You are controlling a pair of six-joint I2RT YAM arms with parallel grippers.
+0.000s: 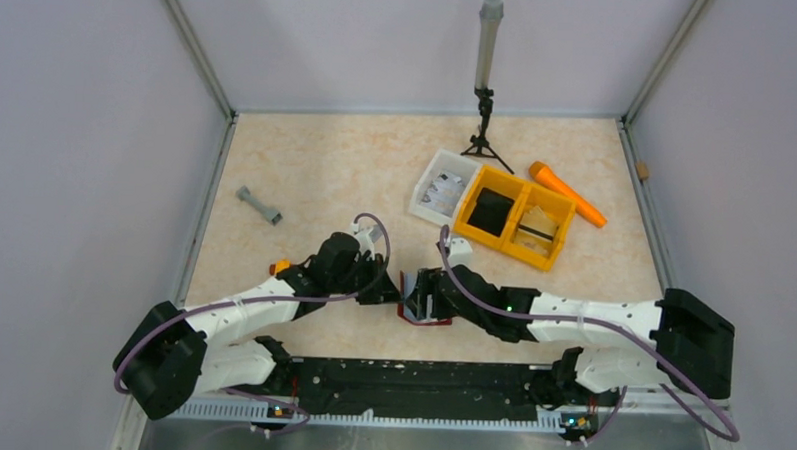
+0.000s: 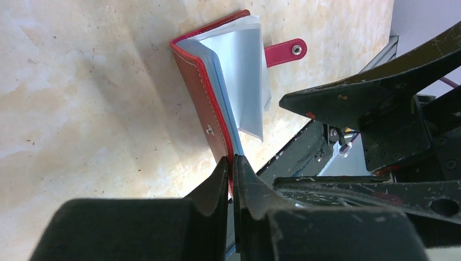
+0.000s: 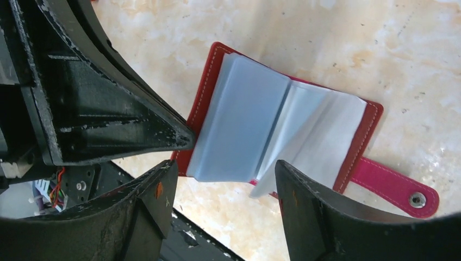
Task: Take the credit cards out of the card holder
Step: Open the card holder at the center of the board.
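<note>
The dark red card holder (image 1: 409, 303) lies open on the table between my two grippers. My left gripper (image 2: 231, 160) is shut on the edge of its red cover (image 2: 204, 103), which stands tilted up. Pale whitish plastic sleeves (image 2: 244, 70) fan out from the inside like pages. The snap tab (image 2: 285, 51) sticks out on the far side. In the right wrist view the holder (image 3: 204, 92) is spread, with the sleeves (image 3: 239, 125) in two leaves and the tab (image 3: 397, 187) at the right. My right gripper (image 3: 225, 166) is open, one finger on each side of the sleeves' near edge.
A yellow-orange divided bin (image 1: 474, 228) and a white tray (image 1: 421, 191) stand behind the grippers. An orange tool (image 1: 568, 193) lies at the back right and a grey part (image 1: 259, 206) at the left. A small tripod with a tube (image 1: 485, 88) stands at the back.
</note>
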